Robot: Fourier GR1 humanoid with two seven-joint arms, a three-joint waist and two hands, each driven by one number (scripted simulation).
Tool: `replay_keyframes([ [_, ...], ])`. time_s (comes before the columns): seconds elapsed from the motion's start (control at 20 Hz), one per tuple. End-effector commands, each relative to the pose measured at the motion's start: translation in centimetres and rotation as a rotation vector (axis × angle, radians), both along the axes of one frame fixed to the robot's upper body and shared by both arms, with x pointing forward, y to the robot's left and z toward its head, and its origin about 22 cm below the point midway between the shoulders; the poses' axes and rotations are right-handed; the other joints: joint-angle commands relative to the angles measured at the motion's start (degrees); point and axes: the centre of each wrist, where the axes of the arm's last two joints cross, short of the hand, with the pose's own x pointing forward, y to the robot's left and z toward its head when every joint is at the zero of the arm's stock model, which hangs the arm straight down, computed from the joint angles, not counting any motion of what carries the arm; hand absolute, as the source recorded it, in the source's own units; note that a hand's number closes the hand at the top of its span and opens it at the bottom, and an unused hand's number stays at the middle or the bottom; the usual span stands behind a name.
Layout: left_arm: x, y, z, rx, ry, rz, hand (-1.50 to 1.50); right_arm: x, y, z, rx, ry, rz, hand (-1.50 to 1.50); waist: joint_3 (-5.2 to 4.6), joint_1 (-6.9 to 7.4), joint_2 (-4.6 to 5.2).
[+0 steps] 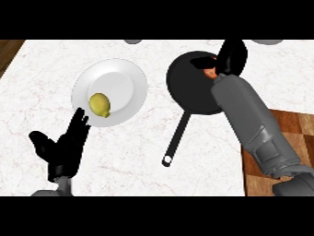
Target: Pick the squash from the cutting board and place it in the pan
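Your right hand [231, 57] is over the pan [186, 87], curled round the squash [209, 73]. Left hand [62, 150] rests open, near left, by the plate [119, 78] holding a lemon [100, 104].

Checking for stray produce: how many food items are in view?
2: a yellow fruit on the white plate, and an orange piece in the right robot hand over the pan; more may be hidden.

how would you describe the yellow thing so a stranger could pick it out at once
On the white marble counter, find the round white plate left of the black pan. A small yellow fruit lies on its lower left part. It is the only yellow thing in view.
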Motion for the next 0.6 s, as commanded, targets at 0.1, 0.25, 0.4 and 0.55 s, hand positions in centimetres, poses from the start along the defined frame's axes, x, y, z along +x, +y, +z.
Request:
replay_keyframes([
  [0.1, -1.4, 0.3, -1.9, -0.011, 0.051, 0.045, 0.00, -0.7, -1.9, -0.1, 0.309, -0.154, 0.056, -1.50, -0.19, -1.88, -0.74],
  [0.25, 0.0, 1.2, -0.3, -0.003, 0.053, 0.040, 0.00, -1.9, -1.7, -2.2, 0.425, -0.185, 0.145, -1.50, -0.28, -2.91, -1.30],
  [0.4, -1.6, 1.8, -2.1, 0.006, 0.056, 0.071, 0.00, -3.2, -4.4, -4.5, 0.481, -0.222, 0.248, -1.50, -0.40, -3.64, -1.68],
  [0.55, -2.3, 1.8, -2.1, 0.014, 0.084, 0.069, 0.00, -3.9, -4.0, -4.2, 0.509, -0.190, 0.381, -1.50, -0.51, -4.93, -2.51],
])
